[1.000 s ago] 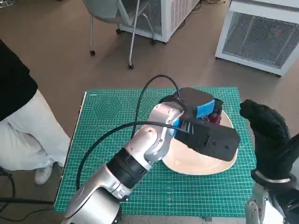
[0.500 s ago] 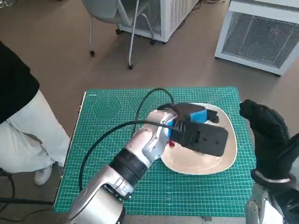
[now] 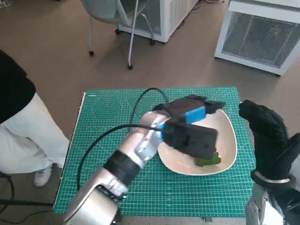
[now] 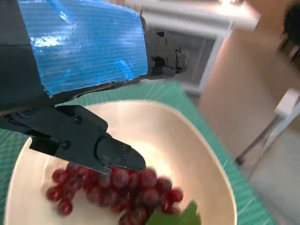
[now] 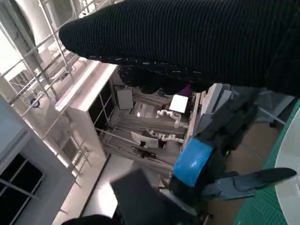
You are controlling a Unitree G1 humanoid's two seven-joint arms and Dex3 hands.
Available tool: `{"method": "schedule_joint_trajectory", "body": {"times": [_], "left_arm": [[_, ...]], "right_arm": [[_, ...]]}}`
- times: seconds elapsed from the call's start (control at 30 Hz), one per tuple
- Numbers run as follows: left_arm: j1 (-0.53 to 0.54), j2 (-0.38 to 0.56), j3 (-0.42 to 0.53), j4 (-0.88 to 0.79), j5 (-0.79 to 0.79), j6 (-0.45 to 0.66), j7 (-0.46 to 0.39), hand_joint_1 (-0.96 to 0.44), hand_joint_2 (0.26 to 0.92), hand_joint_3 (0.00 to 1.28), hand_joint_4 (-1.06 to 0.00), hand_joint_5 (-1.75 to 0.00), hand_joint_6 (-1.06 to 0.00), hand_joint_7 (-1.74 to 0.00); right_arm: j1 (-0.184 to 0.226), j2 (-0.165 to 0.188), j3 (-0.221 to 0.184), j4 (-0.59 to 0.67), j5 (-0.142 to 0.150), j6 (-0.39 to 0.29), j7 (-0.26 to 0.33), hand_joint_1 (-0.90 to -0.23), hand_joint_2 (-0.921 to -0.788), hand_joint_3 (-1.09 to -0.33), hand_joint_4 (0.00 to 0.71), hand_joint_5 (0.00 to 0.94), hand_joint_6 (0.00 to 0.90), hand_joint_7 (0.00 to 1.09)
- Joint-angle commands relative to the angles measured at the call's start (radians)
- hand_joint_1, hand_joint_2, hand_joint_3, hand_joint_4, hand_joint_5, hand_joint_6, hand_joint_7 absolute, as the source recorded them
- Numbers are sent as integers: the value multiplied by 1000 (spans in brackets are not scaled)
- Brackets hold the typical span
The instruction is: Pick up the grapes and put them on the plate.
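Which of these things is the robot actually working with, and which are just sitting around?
Part of the job:
grapes, lying on the plate
plate
left hand, above the plate

Just around:
right hand, raised at the table's side, holding nothing
green mat
chair
white cabinets

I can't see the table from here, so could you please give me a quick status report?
Left hand over the cream plate, holding nothing. Gloved right hand open, beside the plate. Red grapes with green leaf lying on plate. Nothing in the way.
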Motion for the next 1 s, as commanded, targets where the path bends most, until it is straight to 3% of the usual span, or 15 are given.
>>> {"method": "schedule_joint_trajectory", "body": {"times": [0.03,0.33,0.63,0.8,1.0], "left_arm": [[77,65,59,-83,-47,-66,57,-367,921,40,-103,-37,-242,-40],[230,122,251,-195,-268,-174,68,-379,921,81,-189,-27,-331,-55],[408,81,478,-249,-660,-302,-63,-468,921,239,-231,-15,-335,-33],[499,90,545,-332,-799,-294,-141,-481,921,346,-238,-10,-330,-24],[584,116,576,-441,-860,-255,-189,-503,921,398,-238,-6,-324,-17]], "right_arm": [[20,3,5,-4,12,13,9,-478,-921,-530,642,1,386,536],[29,2,7,-21,14,22,9,-478,-921,-530,643,1,385,539],[32,5,11,-35,6,32,2,-478,-921,-529,643,1,382,537],[34,9,16,-45,2,38,-2,-477,-921,-530,642,0,382,536],[42,9,20,-59,0,48,-4,-476,-921,-531,641,0,382,537]]}}
